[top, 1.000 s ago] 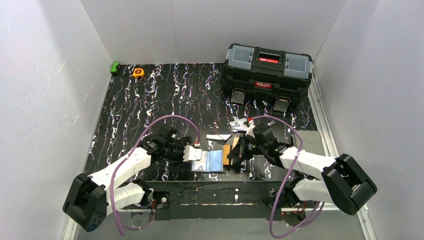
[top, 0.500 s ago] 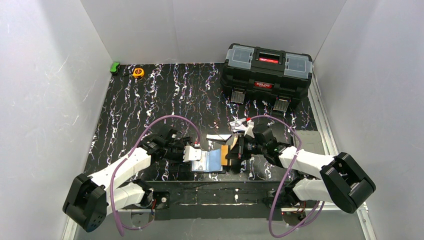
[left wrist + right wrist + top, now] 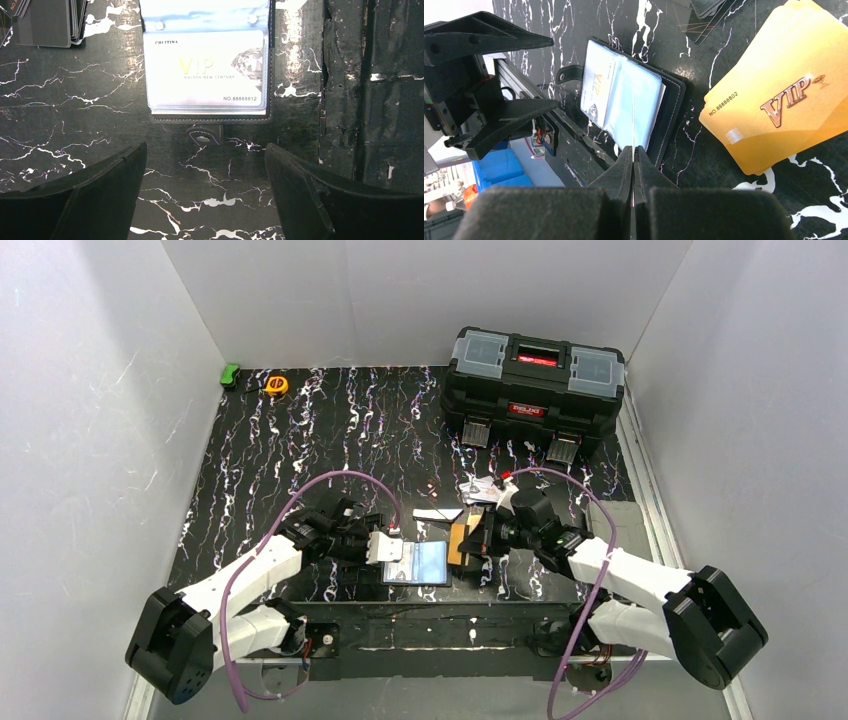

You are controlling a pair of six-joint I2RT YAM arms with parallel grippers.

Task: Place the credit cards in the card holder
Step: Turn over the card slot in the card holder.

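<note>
So, left pincer (image 3: 205, 150): your fingers stand spread wide, low over the table (image 3: 75, 100).
Ahead of the left pincer: the card holder (image 3: 210, 120) lies open and flat just beyond your tips, and its clasp tab (image 3: 202, 136) points back at the gap between your fingers.
In the holder: a silver card (image 3: 205, 70) marked VIP sits in the top sleeve.
Ahead and far left of the left pincer: you see a stack of grey cards (image 3: 47, 20), apart from the holder.
Right pincer (image 3: 633, 150): your fingers are pressed together, with the tips at the holder's near edge. A thin pale edge (image 3: 633, 120) runs out from them over the sleeves, and you cannot tell whether it is card or sleeve.
Ahead and right of the right pincer: the gold cards (image 3: 774, 100) lie fanned and face up, just beside the holder.
Beyond both pincers: a toolbox (image 3: 535, 380) stands well apart on the far side, and a tape measure (image 3: 276, 385) lies near the far left corner.
</note>
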